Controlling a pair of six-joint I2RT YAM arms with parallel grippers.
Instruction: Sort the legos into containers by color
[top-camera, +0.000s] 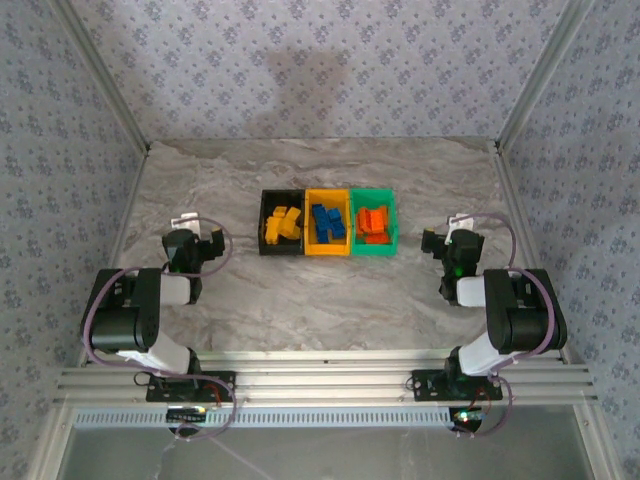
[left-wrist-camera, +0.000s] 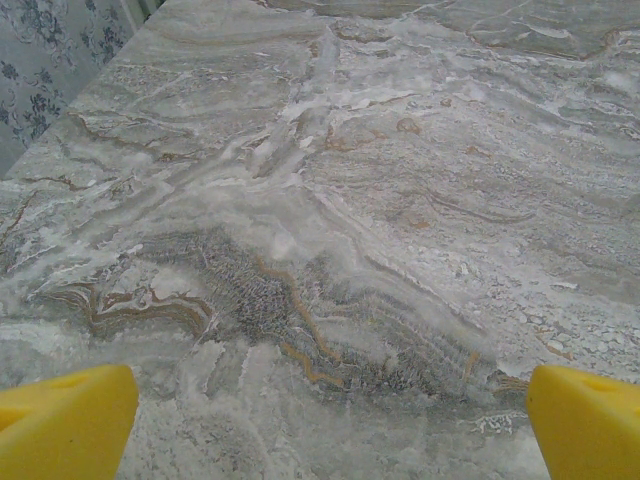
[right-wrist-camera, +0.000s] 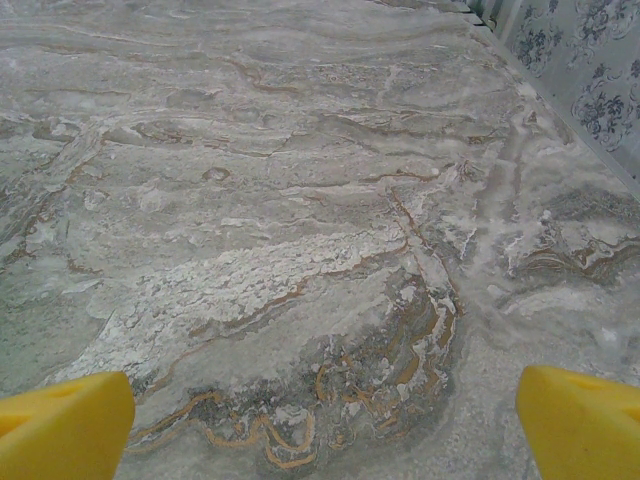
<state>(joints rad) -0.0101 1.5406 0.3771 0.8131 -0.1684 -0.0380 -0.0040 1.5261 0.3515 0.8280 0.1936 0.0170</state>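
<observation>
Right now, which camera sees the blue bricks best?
The top camera: the blue bricks lie piled in the middle orange bin. Both wrist cameras face marbled table instead.

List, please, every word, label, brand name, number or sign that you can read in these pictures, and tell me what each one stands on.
None: no text can be read in any view.
The black bin, yellow-orange bin and green bin show no label.
The legos are too small to show any lettering.
The table and walls carry patterns only, no signs.
</observation>
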